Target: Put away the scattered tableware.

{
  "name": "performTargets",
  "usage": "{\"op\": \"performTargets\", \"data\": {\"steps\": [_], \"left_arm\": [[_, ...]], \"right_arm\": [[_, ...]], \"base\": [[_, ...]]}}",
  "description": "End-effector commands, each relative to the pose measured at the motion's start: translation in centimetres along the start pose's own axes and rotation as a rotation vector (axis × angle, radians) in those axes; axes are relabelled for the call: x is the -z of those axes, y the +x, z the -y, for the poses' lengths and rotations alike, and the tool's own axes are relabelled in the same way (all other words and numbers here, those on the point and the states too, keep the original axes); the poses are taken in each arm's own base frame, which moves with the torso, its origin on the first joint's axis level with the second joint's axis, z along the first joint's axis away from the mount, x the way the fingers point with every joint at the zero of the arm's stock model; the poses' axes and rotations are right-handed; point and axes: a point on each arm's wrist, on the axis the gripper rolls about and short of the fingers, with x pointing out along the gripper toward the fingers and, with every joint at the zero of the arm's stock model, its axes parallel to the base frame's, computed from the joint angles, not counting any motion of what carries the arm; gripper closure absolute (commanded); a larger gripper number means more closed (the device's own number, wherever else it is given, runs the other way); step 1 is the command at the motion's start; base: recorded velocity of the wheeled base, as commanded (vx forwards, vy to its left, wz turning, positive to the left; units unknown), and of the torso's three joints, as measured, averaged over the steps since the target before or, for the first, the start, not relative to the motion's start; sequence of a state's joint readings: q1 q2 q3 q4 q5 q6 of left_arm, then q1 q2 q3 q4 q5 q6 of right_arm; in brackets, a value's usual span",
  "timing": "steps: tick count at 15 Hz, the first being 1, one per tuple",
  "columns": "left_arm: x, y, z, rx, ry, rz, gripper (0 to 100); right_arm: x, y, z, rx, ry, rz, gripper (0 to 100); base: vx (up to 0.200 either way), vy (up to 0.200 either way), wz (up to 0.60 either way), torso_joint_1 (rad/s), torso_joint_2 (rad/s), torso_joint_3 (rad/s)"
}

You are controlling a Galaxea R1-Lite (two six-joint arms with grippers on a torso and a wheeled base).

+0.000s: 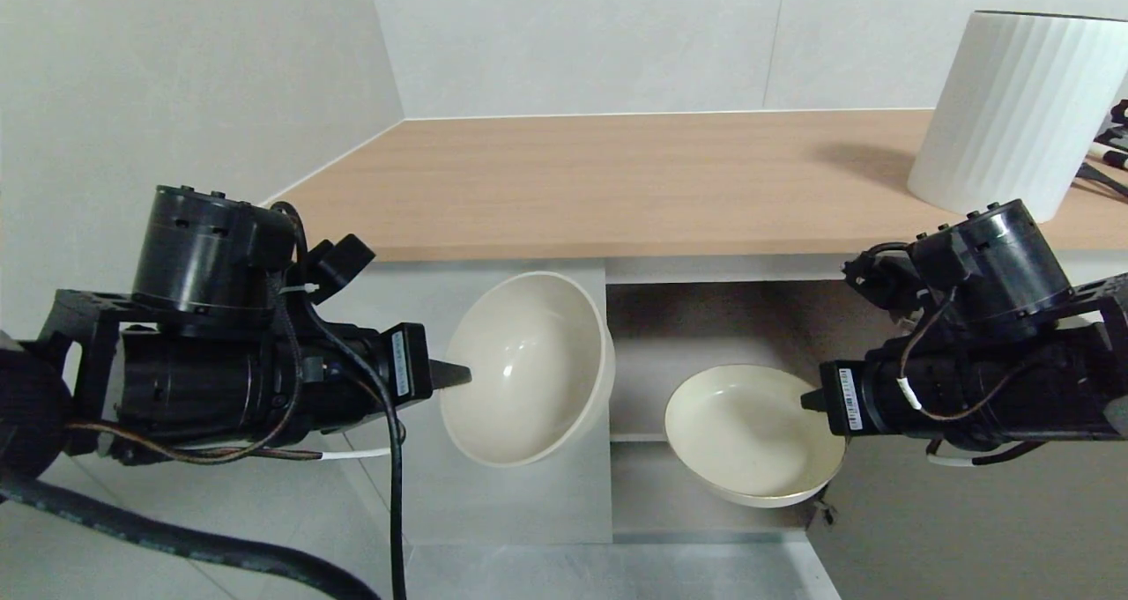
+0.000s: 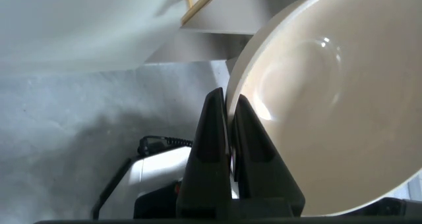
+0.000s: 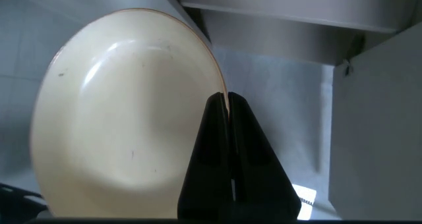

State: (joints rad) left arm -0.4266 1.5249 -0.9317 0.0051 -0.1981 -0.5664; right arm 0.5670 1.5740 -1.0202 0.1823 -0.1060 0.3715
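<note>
My left gripper is shut on the rim of a deep cream bowl, holding it tilted in the air in front of the open cabinet below the counter. The left wrist view has the same bowl pinched at its edge between the black fingers. At the right, my right gripper is shut on the rim of a shallower cream bowl, held lower and tipped slightly. In the right wrist view that bowl has its edge between the fingers.
A wooden counter runs across the back, with a white ribbed cylinder at its far right. Below it an open grey cabinet with a shelf sits behind the bowls. A closed cabinet door panel hangs behind the deep bowl.
</note>
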Motion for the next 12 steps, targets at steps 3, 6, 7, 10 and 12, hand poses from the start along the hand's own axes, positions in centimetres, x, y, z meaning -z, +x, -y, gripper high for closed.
{"op": "performTargets", "data": {"steps": [3,6,7,10,12], "left_arm": [[0.0,0.2,0.0,-0.003,-0.002,-0.004,100],[0.0,0.2,0.0,-0.003,-0.001,-0.004,100],[0.0,0.2,0.0,-0.003,-0.001,-0.004,100],[0.0,0.2,-0.1,-0.003,-0.001,-0.005,100],[0.0,0.2,-0.1,-0.003,-0.002,-0.005,100]], "right_arm": [[0.1,0.3,0.0,0.003,-0.002,-0.009,100],[0.1,0.4,0.0,0.004,-0.002,-0.012,100],[0.1,0.4,0.0,0.005,-0.002,-0.013,100],[0.2,0.9,0.0,0.010,-0.004,-0.026,100],[0.3,1.5,0.0,0.017,-0.004,-0.043,100]], "base": [[0.000,0.000,0.00,-0.134,0.45,0.323],[0.000,0.000,0.00,-0.058,0.22,0.160],[0.000,0.000,0.00,-0.007,0.07,0.046],[0.000,0.000,0.00,0.000,0.00,0.000],[0.000,0.000,0.00,0.000,0.00,0.000]]}}
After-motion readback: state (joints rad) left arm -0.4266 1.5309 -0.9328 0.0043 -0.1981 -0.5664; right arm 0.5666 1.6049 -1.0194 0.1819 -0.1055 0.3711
